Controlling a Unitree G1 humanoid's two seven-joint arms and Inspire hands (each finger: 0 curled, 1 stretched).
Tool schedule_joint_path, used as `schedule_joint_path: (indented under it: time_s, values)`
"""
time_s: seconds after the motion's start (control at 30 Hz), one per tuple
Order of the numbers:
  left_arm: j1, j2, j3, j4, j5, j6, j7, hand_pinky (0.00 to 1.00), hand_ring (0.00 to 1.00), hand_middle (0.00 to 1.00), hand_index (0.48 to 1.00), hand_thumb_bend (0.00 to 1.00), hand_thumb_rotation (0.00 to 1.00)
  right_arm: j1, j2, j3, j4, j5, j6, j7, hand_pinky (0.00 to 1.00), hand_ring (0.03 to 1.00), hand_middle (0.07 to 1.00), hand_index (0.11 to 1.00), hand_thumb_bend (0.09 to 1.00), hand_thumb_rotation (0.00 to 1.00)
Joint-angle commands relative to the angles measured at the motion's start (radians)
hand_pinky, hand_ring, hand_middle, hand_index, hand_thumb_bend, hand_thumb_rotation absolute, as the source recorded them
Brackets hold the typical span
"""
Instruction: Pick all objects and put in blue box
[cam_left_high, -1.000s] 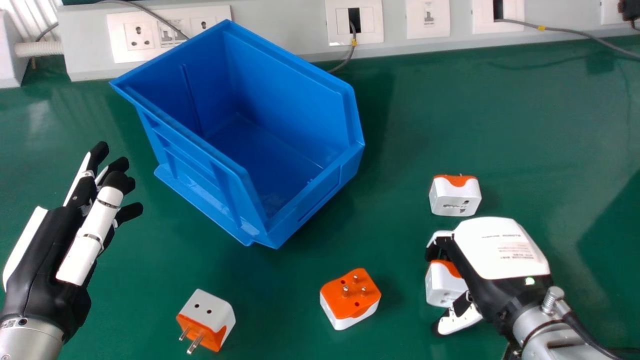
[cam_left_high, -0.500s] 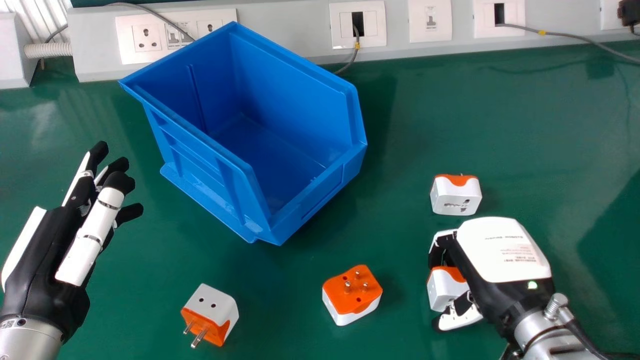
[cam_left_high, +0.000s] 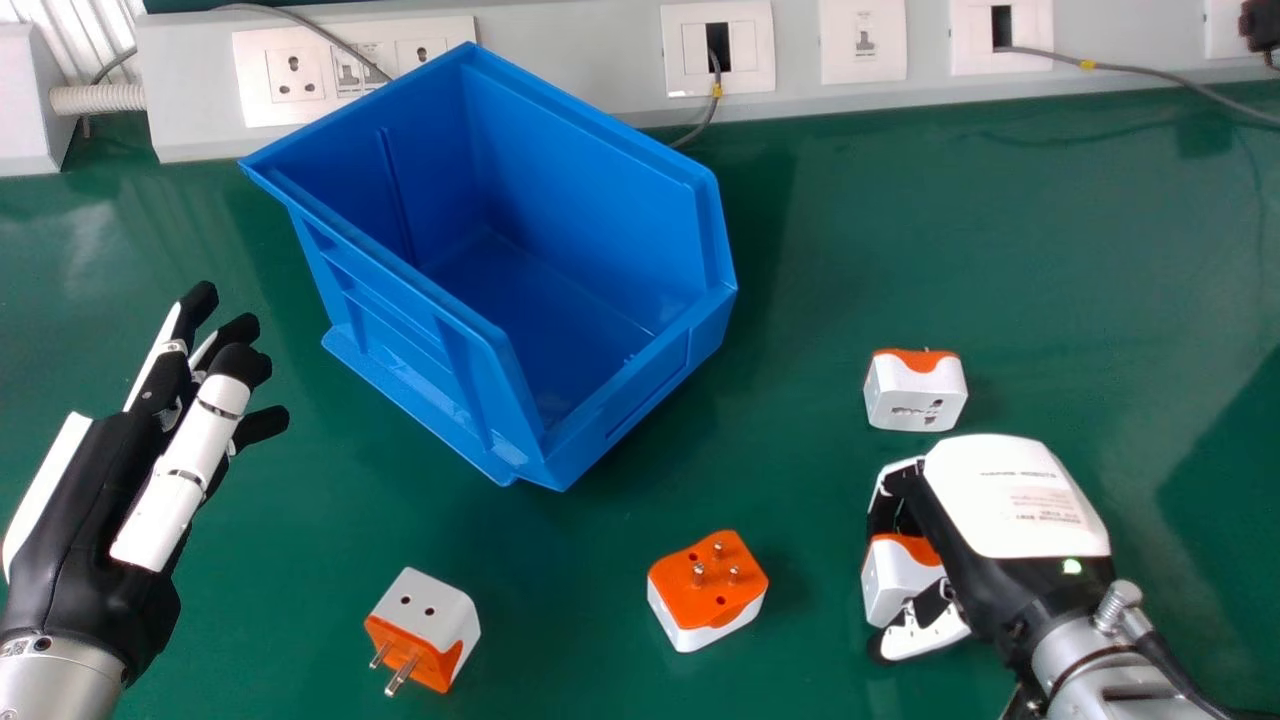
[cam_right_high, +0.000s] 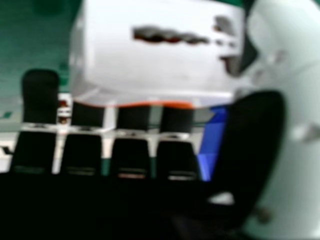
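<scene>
In the head view, my right hand (cam_left_high: 1015, 500) is curled round a white-and-orange plug adapter (cam_left_high: 893, 585) at the lower right, thumb on its near side. The right hand view has this adapter (cam_right_high: 150, 65) close up, between my right hand's fingers (cam_right_high: 131, 155) and thumb. Another adapter (cam_left_high: 913, 395) stands just beyond that hand. An orange-topped adapter (cam_left_high: 705, 590) lies pins up at the lower middle; one more (cam_left_high: 425, 625) lies farther left, pins toward the near edge. The blue box (cam_left_high: 590, 420) stands open-topped. My left hand (cam_left_high: 130, 480) rests open at the left.
White socket panels (cam_left_high: 350, 70) and a grey trunking run along the back of the green table (cam_left_high: 1000, 220), close behind the box. A thin grey cable (cam_left_high: 1150, 70) crosses the back right.
The head view has shifted slightly. My right hand has moved a little to the right, and the adapter in it has shifted slightly with it. The left hand has kept still.
</scene>
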Motion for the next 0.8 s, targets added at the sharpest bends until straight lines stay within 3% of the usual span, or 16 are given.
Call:
schedule_joint_path:
  time_s: [0.0, 0.23, 0.47, 0.77]
  values:
    - [-0.009, 0.015, 0.01, -0.016, -0.016, -0.008, -0.004, 0.85, 0.93, 0.96, 0.989, 0.45, 0.76, 0.008, -0.007, -0.029, -0.011, 0.012, 0.032, 0.025, 0.38, 0.446, 0.529, 0.488, 0.499, 0.01]
    - [-0.005, 0.015, 0.011, -0.029, -0.023, 0.0, -0.006, 0.85, 0.93, 0.96, 0.989, 0.44, 0.74, 0.018, -0.029, -0.061, -0.104, 0.026, 0.026, 0.073, 0.38, 0.439, 0.522, 0.491, 0.498, 0.0]
    - [-0.007, 0.015, 0.012, -0.024, -0.024, -0.004, -0.008, 0.85, 0.93, 0.96, 0.989, 0.44, 0.72, 0.018, -0.059, -0.075, -0.125, 0.012, 0.004, 0.086, 0.37, 0.433, 0.521, 0.5, 0.496, 0.0]
    - [-0.004, 0.019, 0.012, -0.026, -0.03, -0.004, -0.009, 0.85, 0.93, 0.96, 0.989, 0.44, 0.71, 0.016, -0.039, -0.079, -0.094, 0.016, 0.007, 0.054, 0.39, 0.444, 0.523, 0.473, 0.497, 0.0]
